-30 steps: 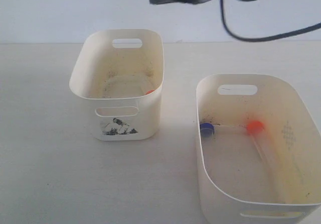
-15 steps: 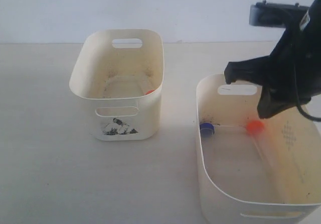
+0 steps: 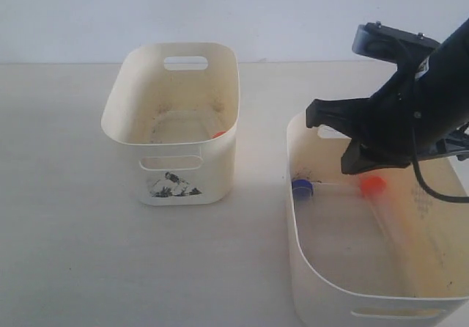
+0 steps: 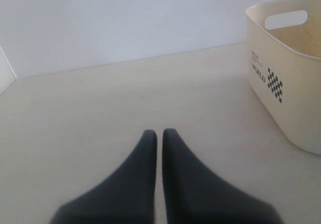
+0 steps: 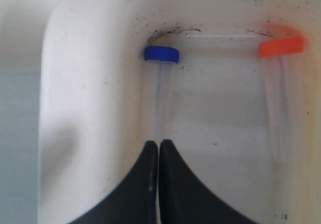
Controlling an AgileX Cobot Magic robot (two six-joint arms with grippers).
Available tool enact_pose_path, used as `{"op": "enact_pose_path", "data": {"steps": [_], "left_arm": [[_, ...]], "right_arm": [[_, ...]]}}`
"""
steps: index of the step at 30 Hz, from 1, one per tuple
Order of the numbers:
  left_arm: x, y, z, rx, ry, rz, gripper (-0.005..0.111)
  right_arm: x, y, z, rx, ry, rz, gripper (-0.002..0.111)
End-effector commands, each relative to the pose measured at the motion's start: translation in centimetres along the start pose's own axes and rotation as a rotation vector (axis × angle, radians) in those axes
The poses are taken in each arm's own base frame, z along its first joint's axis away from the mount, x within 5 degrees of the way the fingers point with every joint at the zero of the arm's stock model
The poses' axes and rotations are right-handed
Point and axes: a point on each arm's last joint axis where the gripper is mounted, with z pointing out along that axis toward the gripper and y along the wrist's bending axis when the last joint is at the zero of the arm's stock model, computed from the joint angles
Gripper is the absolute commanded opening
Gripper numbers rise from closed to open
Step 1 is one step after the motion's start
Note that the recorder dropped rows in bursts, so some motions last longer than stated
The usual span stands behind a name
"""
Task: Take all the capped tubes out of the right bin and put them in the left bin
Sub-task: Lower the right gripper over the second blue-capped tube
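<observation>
The right bin (image 3: 308,268) holds two capped tubes lying on its floor: one with a blue cap (image 3: 303,188) by the left wall and one with an orange cap (image 3: 372,185). In the right wrist view the blue-capped tube (image 5: 162,54) runs towards my right gripper (image 5: 159,143), which is shut and empty well above the bin floor. The orange-capped tube (image 5: 281,46) lies off to one side of it. The left bin (image 3: 124,114), with sticker remains, shows an orange cap (image 3: 218,133) inside. My left gripper (image 4: 159,132) is shut over bare table.
The black right arm (image 3: 410,107) hangs over the far end of the right bin with a cable trailing from it. A cream bin wall (image 4: 286,98) with a black checker print stands ahead of the left gripper. A pale wall backs the table.
The right arm has come down from the top edge of the exterior view and now reaches into the far end of the right bin. The tubes and bins have not moved.
</observation>
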Motion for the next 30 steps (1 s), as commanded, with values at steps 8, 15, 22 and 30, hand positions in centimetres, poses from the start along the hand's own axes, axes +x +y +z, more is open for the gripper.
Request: {"op": "enact_pose_path", "data": {"steps": [8, 15, 22, 30], "left_arm": [[-0.2, 0.0, 0.0, -0.001, -0.013, -0.013, 0.004], [-0.2, 0.0, 0.0, -0.001, -0.013, -0.013, 0.004], [-0.2, 0.0, 0.0, -0.001, -0.013, -0.013, 0.004], [-0.2, 0.0, 0.0, -0.001, -0.013, -0.013, 0.004]], "right_arm": [[-0.2, 0.0, 4.3, -0.037, 0.114, -0.046, 0.0], [0.0, -0.1, 5.7, -0.036, 0.166, -0.094, 0.0], [-0.2, -2.6, 6.1, -0.065, 0.168, -0.01, 0.0], [-0.3, -2.3, 7.0, -0.221, 0.17, -0.026, 0.0]]}}
